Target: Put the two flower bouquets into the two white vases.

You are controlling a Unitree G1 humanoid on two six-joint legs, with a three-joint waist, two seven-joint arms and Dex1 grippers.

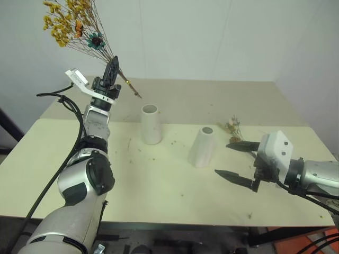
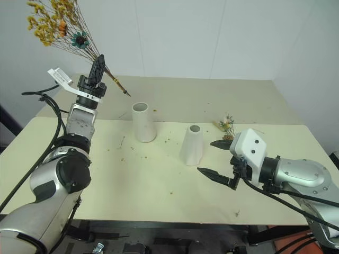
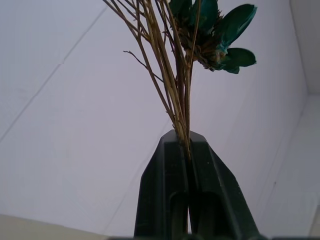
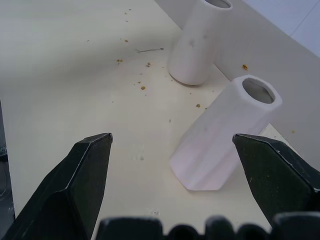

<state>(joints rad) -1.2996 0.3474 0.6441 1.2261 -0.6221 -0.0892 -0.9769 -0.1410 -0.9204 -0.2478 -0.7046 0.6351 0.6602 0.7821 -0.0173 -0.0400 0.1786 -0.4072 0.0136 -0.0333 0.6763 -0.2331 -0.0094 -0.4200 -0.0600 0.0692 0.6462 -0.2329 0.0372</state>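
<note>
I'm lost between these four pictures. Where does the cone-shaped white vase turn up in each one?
Left eye view: cone-shaped vase stands near the middle of the table.
Right eye view: again near the middle.
Left wrist view: not in it.
Right wrist view: framed between the open right gripper's fingers.
Shared landmark: the cylinder vase beside it.

Both vases stand on the counter around the middle: the cylinder vase sits left and a bit further back, the cone vase to its right and nearer. The sparse bouquet lies on the counter just right of and behind the cone vase. The bushy bouquet is up in the air at far left, above the counter's back-left corner
</note>
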